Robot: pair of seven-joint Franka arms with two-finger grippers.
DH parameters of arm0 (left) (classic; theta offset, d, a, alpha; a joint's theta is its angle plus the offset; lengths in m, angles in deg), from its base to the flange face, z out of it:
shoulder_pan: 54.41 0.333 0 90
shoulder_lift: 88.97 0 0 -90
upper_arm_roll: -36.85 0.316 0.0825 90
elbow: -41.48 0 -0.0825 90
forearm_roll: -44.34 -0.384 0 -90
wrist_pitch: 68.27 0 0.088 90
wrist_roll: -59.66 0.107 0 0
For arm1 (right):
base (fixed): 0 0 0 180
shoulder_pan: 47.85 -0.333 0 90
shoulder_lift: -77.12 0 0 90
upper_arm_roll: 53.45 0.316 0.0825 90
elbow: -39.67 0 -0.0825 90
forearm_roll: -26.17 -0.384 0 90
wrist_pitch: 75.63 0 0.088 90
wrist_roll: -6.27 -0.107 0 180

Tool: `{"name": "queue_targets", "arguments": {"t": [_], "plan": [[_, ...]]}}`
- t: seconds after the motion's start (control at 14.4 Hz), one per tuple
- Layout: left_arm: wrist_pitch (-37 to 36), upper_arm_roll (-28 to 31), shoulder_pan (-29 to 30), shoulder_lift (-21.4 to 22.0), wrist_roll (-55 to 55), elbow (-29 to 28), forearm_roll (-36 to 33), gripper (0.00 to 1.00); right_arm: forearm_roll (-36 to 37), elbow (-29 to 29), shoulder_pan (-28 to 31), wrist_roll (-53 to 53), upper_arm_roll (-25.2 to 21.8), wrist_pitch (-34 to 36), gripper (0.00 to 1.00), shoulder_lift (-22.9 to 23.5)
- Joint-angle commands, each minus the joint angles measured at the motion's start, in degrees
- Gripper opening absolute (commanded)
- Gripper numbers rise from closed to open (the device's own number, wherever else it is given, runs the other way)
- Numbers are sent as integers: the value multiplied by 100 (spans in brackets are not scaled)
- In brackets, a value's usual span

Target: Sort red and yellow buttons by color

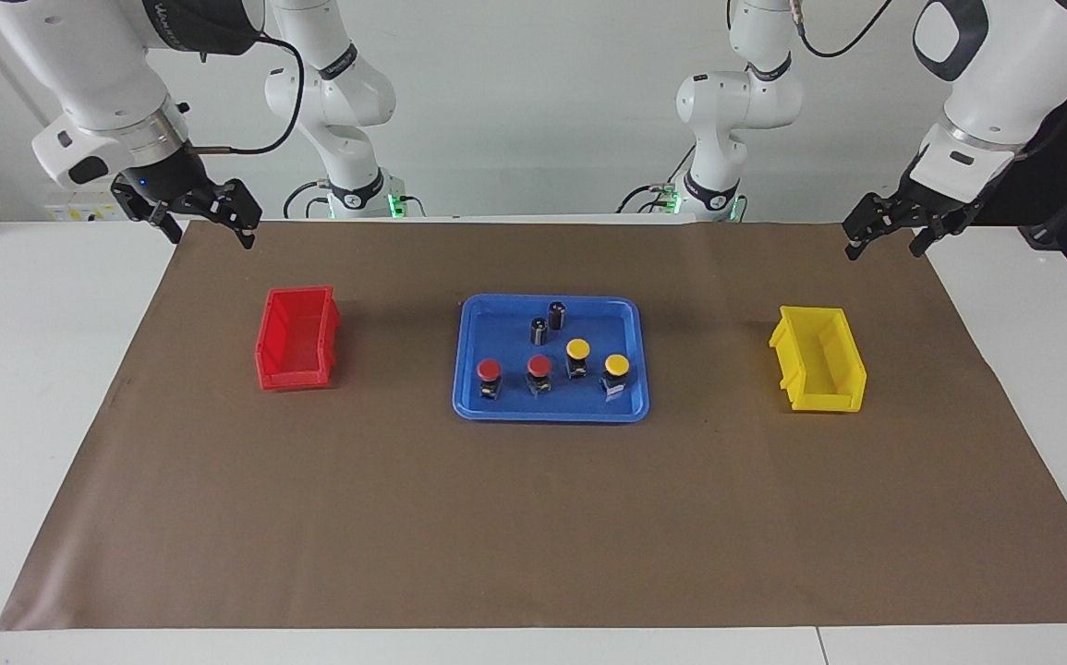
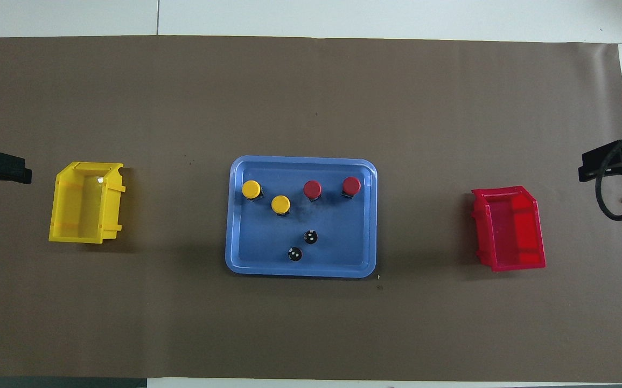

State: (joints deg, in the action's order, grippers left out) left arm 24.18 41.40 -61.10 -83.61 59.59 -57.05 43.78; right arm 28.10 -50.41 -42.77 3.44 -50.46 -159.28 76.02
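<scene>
Buttons: two red (image 1: pixel 489 370) (image 1: pixel 539 367) and two yellow (image 1: pixel 577 349) (image 1: pixel 616 365), upright in a row inside blue tray (image 1: pixel 470 406) at mid-table, roughly midway between both grippers and well apart from each. Red pair toward right gripper's (image 1: pixel 205 217) end, yellow pair toward left gripper's (image 1: pixel 893 226) end; probably laid out so each arm takes its own colour without crossing. Also two black cylinders (image 1: pixel 539 331) (image 1: pixel 557 315) in tray, on its side closer to the arm bases than the button row; no coloured caps, so likely not for sorting.

Red bin (image 1: pixel 297 337) below and just inboard of right gripper, empty. Yellow bin (image 1: pixel 819 360) likewise below and inboard of left gripper, empty. Each bin sits between its gripper and the tray, which should give a short carry from pick to drop.

Right gripper: raised over the brown mat's (image 1: pixel 533 517) edge at its own end, fingers spread apart, holding nothing. Left gripper: raised over mat's edge at its own end, fingers also parted, holding nothing. Both waiting, clear of tray and bins, presumably parked wide to leave the work area unobstructed.

No button sorted yet; task at its very start. Likely first move: reach inward and down to the nearest same-coloured cap.
</scene>
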Motion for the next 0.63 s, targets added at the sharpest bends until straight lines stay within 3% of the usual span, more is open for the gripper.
{"name": "queue_targets", "arguments": {"t": [0.0,0.56], "plan": [[-114,54,-69,1,60,27,-23,100,36,-141,19,98,18,-72,100,-118],[-88,54,-69,1,16,27,-23,100,18,-106,-78,116,18,-72,100,-119]]}}
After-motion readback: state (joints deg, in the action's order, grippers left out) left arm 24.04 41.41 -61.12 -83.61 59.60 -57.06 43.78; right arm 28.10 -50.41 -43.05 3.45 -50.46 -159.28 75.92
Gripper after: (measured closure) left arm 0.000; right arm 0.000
